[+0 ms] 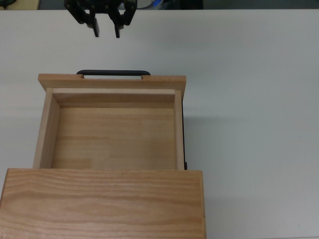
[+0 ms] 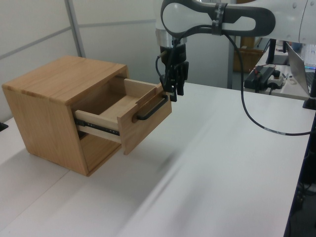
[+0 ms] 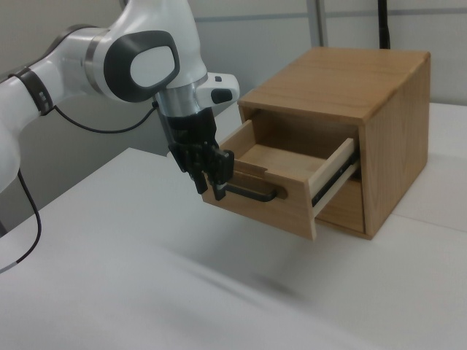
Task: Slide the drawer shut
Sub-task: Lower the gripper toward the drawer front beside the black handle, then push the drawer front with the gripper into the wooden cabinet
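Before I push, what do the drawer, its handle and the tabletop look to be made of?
The drawer: light wood, going by the visible grain, with a smooth, probably sealed finish. Its handle: a slim black bar, likely painted or coated metal, matte with no grain. The tabletop: a plain, smooth white surface, possibly laminate; the look leaves that open.

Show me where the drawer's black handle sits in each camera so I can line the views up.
Top view: the handle is upper left of centre, just above the drawer front panel.
Left view: centre, on the panel facing right.
Right view: centre, on the panel facing left.
Shared landmark: the gripper, close by the handle in all three.
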Controlling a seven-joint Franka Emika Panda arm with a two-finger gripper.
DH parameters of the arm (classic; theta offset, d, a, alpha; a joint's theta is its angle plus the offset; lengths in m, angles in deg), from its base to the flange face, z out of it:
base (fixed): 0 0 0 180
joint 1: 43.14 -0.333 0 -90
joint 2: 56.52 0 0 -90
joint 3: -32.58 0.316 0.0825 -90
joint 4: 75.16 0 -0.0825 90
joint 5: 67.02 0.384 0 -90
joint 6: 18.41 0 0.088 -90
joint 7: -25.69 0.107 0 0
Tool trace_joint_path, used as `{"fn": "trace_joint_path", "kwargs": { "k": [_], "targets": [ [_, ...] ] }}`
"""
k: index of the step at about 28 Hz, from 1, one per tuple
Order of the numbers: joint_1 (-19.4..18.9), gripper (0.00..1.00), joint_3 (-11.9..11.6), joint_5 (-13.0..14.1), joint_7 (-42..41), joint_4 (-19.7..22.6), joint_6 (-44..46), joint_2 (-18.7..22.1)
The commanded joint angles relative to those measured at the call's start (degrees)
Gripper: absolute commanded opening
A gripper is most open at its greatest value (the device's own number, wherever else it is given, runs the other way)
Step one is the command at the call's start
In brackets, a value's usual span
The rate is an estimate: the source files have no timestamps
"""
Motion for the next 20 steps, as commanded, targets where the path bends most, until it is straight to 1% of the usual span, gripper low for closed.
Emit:
{"fn": "trace_joint_path", "kwargs": {
  "k": [1,3,5,8,12,18,20],
  "targets": [
    [-1.79,0.0,-0.24,0.38,1.39,1.41,-1.23,-0.49],
    [-1.87,0.0,-0.24,0.29,1.39,1.23,-1.32,-1.54],
    [-1.96,0.0,-0.24,0.12,1.48,1.15,-1.4,-1.89],
    [-2.23,0.0,-0.24,-0.93,1.48,1.14,-1.75,-2.59],
    [-2.23,0.0,-0.24,-1.29,1.66,1.14,-3.86,-3.04],
    [-2.23,0.0,-0.24,-1.9,1.83,0.88,-7.73,-6.11],
    [-2.23,0.0,-0.24,-2.6,2.27,0.71,-8.69,-6.9]
  ]
}}
